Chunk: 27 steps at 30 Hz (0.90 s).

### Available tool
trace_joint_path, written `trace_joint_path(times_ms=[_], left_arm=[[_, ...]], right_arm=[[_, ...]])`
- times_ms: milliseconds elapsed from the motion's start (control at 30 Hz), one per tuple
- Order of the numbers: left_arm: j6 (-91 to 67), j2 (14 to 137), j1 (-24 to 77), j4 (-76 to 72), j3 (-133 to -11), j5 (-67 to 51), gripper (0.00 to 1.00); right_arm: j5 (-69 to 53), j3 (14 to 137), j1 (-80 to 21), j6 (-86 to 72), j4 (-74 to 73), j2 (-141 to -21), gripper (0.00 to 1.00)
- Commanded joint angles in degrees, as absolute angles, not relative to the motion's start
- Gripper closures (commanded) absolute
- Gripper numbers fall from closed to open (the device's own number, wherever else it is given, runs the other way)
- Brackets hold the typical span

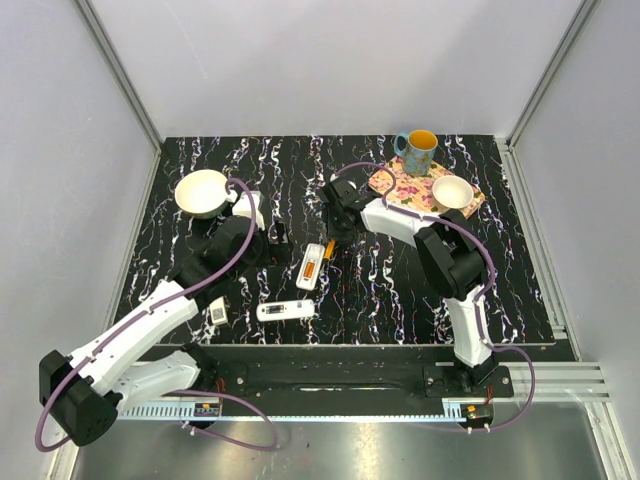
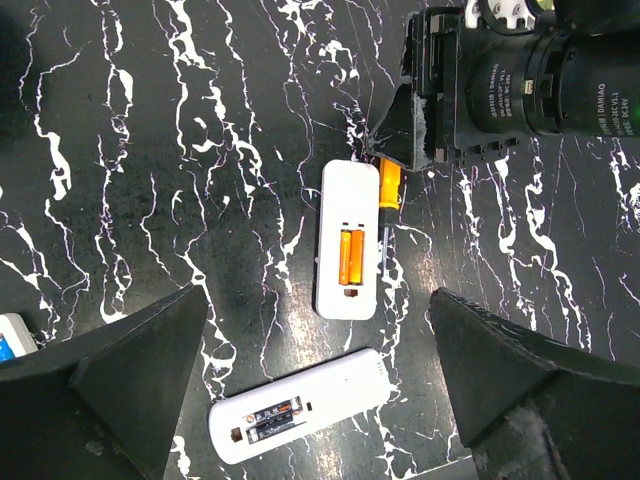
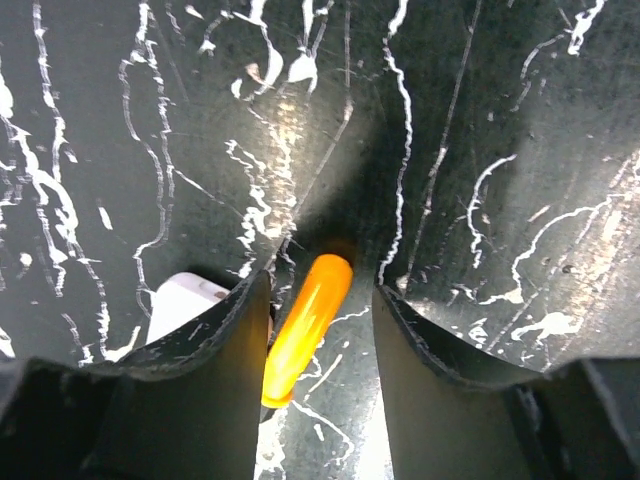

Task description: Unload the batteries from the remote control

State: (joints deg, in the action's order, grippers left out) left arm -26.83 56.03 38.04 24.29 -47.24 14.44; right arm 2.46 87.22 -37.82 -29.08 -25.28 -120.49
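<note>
The batteries (image 2: 350,258) that I can see number four. Two orange ones lie side by side in the open bay of the white remote (image 2: 346,215), near the middle of the table (image 1: 400,290).

An orange-handled tool lies flat on the table just off the remote's 1 o'clock corner as the left wrist camera shows it. It is close beside the remote's edge.

My right claw (image 3: 320,285) is down over this tool's handle with one finger on each side, so the handle runs lengthwise through the gap. On its 3 o'clock side I see bare table between it and the finger. On its 9 o'clock side the finger's edge overlaps its lower end, and I cannot be sure whether the two touch. I read the jaws as partly drawn in around the handle but not clamped on it.

My left claw (image 2: 318,296) hangs spread wide above the remote and grasps nothing, its two fingers at 8 and 4 o'clock of the remote in its own view.

A second remote (image 2: 300,405) lies at 7 o'clock of the first, its bay facing up with two dark batteries inside. A mug (image 1: 418,152) and a small bowl (image 1: 452,191) sit toward the table's 1 o'clock corner.
</note>
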Motion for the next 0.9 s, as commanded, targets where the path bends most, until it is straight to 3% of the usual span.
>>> trace_joint_path(times_ms=[0,67,167,200,300,633,867], left_arm=[[-26.0,54.3,38.3,23.9,-47.8,17.3,0.01],[-25.8,54.0,38.3,23.9,-47.7,17.7,0.01],[-26.2,52.5,38.3,24.3,-47.0,19.3,0.01],[-26.2,51.2,38.3,24.3,-46.5,19.9,0.01],[-26.6,47.7,38.3,24.3,-45.3,21.2,0.01],[-25.6,44.3,38.2,22.5,-42.5,18.4,0.01],[-25.0,49.7,38.3,15.9,-42.6,6.1,0.01]], right_arm=[[1.8,89.4,-38.4,-30.6,-25.9,-122.6,0.50],[0.2,89.5,-38.4,-30.8,-25.7,-123.4,0.55],[0.2,89.4,-38.4,-30.5,-25.1,-123.8,0.72],[-1.3,89.4,-38.4,-30.3,-24.8,-123.8,0.84],[-2.5,89.4,-38.4,-29.9,-24.3,-123.4,0.99],[-2.0,83.0,-38.4,-30.0,-17.6,-115.6,1.00],[4.0,72.6,-37.9,-30.9,-9.9,-99.5,1.00]])
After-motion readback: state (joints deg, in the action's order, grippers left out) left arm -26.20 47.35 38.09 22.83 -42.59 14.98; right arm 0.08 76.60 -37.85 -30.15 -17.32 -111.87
